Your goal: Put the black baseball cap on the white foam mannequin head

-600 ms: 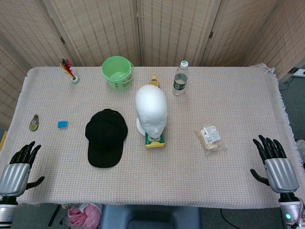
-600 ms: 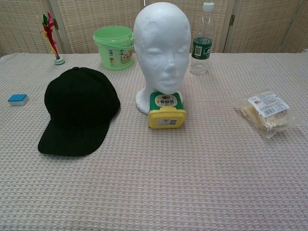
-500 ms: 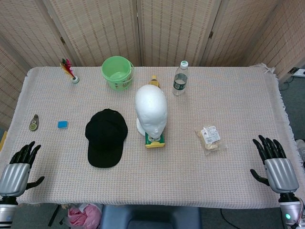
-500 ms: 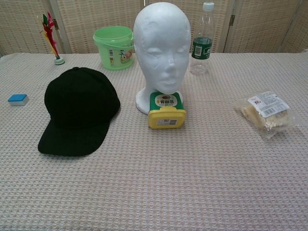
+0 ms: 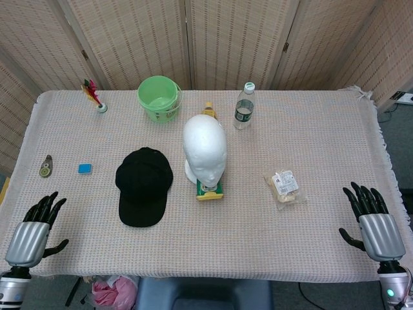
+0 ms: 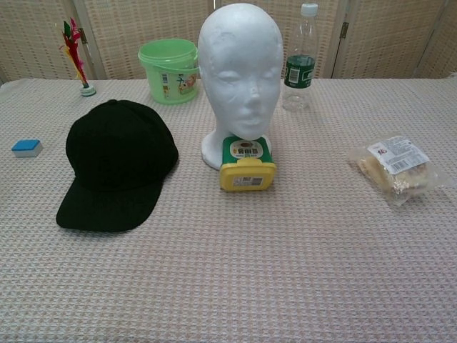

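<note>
The cap (image 5: 144, 187) lies flat on the tablecloth (image 5: 310, 148) left of centre in the head view, brim toward the bottom of the frame, just left of the foam head (image 5: 204, 150), which stands upright at mid-frame with nothing on it; the two sit near each other without touching. A yellow-lidded tub (image 5: 210, 190) rests against the foam head's base on its lower side. In the upper part of the frame a green bucket (image 5: 159, 97) stands above the cap, a bottle (image 5: 243, 106) stands to the upper right of the foam head, and a shuttlecock (image 5: 94, 97) is at upper left. A blue block (image 5: 84, 168) and a small round tag (image 5: 46, 167) lie at the left edge, and a snack bag (image 5: 284, 185) lies right of centre. The left hand (image 5: 32, 231) sits at the lower left corner and the right hand (image 5: 372, 218) at the lower right corner, each holding nothing with fingers spread apart, both well away from the cap
</note>
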You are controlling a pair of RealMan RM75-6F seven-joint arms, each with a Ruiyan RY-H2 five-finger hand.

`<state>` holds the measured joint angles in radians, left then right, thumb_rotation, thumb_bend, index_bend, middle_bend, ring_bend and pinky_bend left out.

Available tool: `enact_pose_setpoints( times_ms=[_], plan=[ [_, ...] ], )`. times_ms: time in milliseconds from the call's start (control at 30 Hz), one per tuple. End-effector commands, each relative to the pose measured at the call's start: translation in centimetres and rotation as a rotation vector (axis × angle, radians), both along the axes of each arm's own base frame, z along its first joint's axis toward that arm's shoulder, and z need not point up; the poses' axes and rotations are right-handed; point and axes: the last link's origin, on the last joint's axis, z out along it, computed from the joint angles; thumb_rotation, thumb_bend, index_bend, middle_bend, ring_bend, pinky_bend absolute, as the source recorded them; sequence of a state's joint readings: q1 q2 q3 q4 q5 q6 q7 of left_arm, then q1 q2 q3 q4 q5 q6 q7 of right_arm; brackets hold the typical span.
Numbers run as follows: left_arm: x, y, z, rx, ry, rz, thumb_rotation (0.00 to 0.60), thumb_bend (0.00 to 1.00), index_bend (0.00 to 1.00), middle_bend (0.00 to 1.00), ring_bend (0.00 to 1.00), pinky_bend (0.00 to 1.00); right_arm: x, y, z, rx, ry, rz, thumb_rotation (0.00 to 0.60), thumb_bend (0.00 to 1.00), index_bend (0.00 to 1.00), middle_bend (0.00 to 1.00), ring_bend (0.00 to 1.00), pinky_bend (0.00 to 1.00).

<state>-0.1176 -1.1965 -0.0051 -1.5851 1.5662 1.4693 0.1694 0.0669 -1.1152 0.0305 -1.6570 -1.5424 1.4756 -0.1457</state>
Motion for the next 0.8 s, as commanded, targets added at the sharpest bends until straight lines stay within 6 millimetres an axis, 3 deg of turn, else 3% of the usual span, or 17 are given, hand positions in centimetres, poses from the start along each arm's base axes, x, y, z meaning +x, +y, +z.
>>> enact_pose_setpoints(
  times_ms=[33, 267, 367, 800],
  plan=[
    [0.3, 0.0, -1.3, 0.012, 0.007, -0.044, 0.6, 0.18, 0.2, 0.02, 0.07, 0.26, 0.1, -0.2, -0.1, 0.006, -0.003, 0.006, 0.6, 0.16, 0.0, 0.0, 0.0, 0.0],
    [2.2, -0.4, -4.2, 0.031, -0.017, -0.145, 0.6, 0.18, 0.26, 0.16, 0.19, 0.38, 0.0, -0.3, 0.2, 0.01, -0.02, 0.012, 0.6, 0.17, 0.0, 0.0, 0.0, 0.0],
    [3.2, -0.6, -5.5, 0.033, -0.006, -0.201, 0.6, 0.18, 0.26, 0.21, 0.2, 0.39, 0.1, -0.2, 0.4, 0.007, -0.027, 0.015, 0.6, 0.17, 0.0, 0.0, 0.0, 0.0],
    [4.9, 0.8, -9.6, -0.008, 0.025, -0.195, 0.6, 0.18, 0.32, 0.25, 0.22, 0.41, 0.1, -0.1, 0.8, 0.005, -0.041, 0.022, 0.6, 0.17, 0.0, 0.0, 0.0, 0.0]
  ],
)
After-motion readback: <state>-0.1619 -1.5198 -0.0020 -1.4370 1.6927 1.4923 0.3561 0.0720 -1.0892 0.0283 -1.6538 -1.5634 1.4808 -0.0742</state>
